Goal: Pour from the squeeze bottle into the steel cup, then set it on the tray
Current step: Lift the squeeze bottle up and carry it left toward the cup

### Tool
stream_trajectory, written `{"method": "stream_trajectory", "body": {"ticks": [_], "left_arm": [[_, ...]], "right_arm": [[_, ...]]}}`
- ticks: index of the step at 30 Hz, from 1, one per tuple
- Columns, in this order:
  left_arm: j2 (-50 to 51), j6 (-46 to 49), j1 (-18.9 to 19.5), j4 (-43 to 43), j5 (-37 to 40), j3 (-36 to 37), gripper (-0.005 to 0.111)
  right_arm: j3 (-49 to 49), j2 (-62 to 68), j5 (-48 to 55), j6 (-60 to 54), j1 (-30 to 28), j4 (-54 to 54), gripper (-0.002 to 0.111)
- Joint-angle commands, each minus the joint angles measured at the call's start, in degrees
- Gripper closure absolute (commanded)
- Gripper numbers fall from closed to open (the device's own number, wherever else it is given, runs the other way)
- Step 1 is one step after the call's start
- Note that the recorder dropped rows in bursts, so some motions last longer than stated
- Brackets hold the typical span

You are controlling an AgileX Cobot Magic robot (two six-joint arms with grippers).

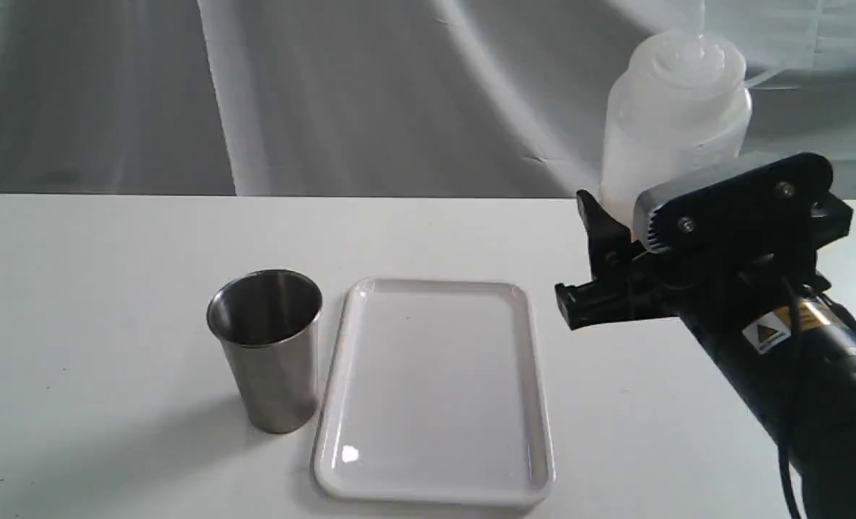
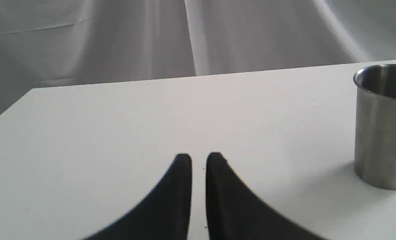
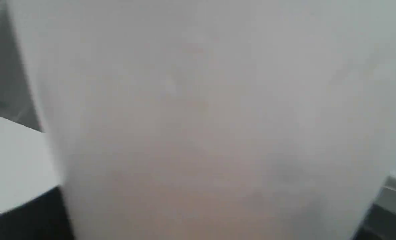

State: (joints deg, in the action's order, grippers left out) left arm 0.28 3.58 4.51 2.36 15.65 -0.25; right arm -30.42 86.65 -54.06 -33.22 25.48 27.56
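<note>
The squeeze bottle [image 1: 676, 119] is upright above the table's right side, with my right gripper [image 1: 588, 254] shut on its lower body. Its nozzle tip runs out of the top of the exterior view. In the right wrist view the bottle [image 3: 201, 110] fills the picture as a whitish blur with an amber tint low down, and a dark finger [image 3: 27, 220] shows at its edge. The steel cup [image 1: 267, 347] stands upright on the table, just left of the white tray [image 1: 435, 389], which holds nothing. My left gripper [image 2: 199, 160] is shut with nothing in it, well above the table with the cup [image 2: 383, 126] off to one side.
The white table [image 1: 96, 288] ends at a grey draped backdrop [image 1: 327, 94]. The right arm [image 1: 795, 360] stretches over the table's right front corner. The left arm is outside the exterior view.
</note>
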Motion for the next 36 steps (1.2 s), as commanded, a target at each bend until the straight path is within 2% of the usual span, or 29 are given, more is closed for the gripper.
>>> {"method": "stream_trajectory", "body": {"ticks": [1,8,10,14,22,30,36], "left_arm": [[-0.29,-0.10,-0.14,0.14,-0.42,0.25,0.098],[-0.29,-0.10,-0.14,0.14,-0.42,0.25,0.098],[-0.29,-0.10,-0.14,0.14,-0.42,0.25,0.098],[-0.29,-0.10,-0.14,0.14,-0.42,0.25,0.098],[-0.29,-0.10,-0.14,0.14,-0.42,0.25,0.098],[-0.29,-0.10,-0.14,0.14,-0.42,0.25,0.098],[-0.29,-0.10,-0.14,0.14,-0.42,0.25,0.098]], "right_arm": [[-0.35,-4.65,2.52,-4.37,2.28,3.97,0.108],[-6.07,-8.42,12.09,-18.11,7.48,17.95,0.108],[-8.90,-8.42,13.47,-25.01,9.26,25.35,0.108],[-14.12,-8.42,12.81,-38.72,12.04,38.01,0.108],[-20.27,-4.66,9.59,-56.44,15.24,51.29,0.108],[-21.67,-3.40,7.59,-55.74,15.24,53.41,0.108],[-21.67,-3.56,8.91,-43.36,15.24,44.21,0.108]]}}
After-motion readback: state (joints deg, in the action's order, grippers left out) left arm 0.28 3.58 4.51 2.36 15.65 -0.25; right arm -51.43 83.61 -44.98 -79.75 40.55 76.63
